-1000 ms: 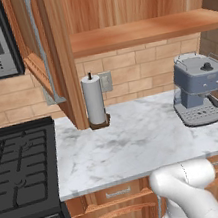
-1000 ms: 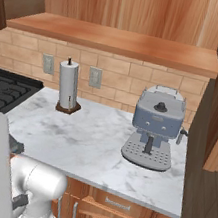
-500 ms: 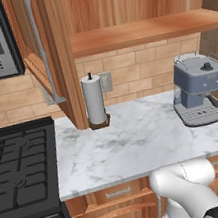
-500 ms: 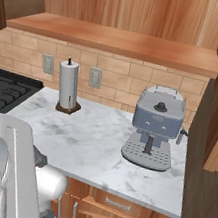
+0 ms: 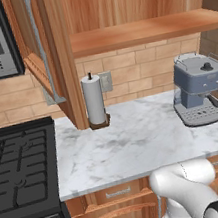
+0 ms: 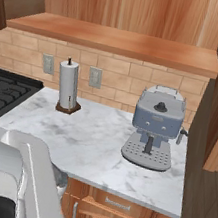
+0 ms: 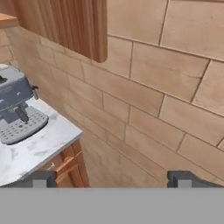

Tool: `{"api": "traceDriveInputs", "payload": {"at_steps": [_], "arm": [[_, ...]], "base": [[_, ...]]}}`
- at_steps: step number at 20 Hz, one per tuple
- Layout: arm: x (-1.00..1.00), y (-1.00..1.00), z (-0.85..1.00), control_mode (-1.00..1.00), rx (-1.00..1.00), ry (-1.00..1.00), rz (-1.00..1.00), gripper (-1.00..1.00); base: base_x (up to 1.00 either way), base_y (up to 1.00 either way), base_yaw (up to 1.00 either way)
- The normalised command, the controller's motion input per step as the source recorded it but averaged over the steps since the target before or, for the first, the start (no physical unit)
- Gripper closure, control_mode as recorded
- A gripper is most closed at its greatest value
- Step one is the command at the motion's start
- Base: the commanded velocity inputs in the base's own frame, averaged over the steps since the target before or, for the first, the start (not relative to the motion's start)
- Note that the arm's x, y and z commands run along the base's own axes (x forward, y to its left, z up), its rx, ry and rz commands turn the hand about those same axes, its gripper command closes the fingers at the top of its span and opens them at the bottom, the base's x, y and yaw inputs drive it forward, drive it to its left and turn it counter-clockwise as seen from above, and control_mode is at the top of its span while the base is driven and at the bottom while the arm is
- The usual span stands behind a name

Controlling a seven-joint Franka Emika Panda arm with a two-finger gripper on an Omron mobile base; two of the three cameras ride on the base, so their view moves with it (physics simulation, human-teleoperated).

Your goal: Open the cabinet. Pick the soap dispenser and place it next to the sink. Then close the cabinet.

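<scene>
Two tool (image 7: 112, 180) tips stand spread wide, released, gripping nothing, aimed past the coffee machine (image 7: 17, 109) at brick wall. The arm has just swung to the right, likely hunting the dispenser. Above the counter (image 5: 138, 146), the cabinet (image 5: 138, 32) hangs open; the soap dispenser's whereabouts can't be told.

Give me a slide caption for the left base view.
Paper towel roll and coffee machine on marble counter beside stove.

glossy white arm (image 5: 188, 188), dark joints
</scene>
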Motion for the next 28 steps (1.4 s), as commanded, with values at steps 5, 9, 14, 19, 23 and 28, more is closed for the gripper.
{"api": "traceDriveInputs", "payload": {"at_steps": [5, 9, 14, 19, 23, 28], "arm": [[-0.20, -0.35, 0.22, -1.00, -0.25, 0.05, 0.08, -1.00], [-0.14, -0.28, 0.27, -1.00, -0.26, 0.02, 0.08, -1.00], [-0.14, -0.30, 0.31, -1.00, -0.23, 0.01, 0.08, -1.00], [-0.06, -0.27, 0.37, -1.00, -0.19, 0.04, 0.08, -1.00], [0.02, -0.14, 0.37, -1.00, -0.12, 0.05, 0.08, -1.00], [0.09, -0.01, 0.34, -1.00, -0.03, 0.00, 0.09, -1.00]], "base": [[0.00, 0.00, 0.00], [0.00, 0.00, 0.00], [0.00, 0.00, 0.00], [0.00, 0.00, 0.00], [0.00, 0.00, 0.00], [0.00, 0.00, 0.00]]}}
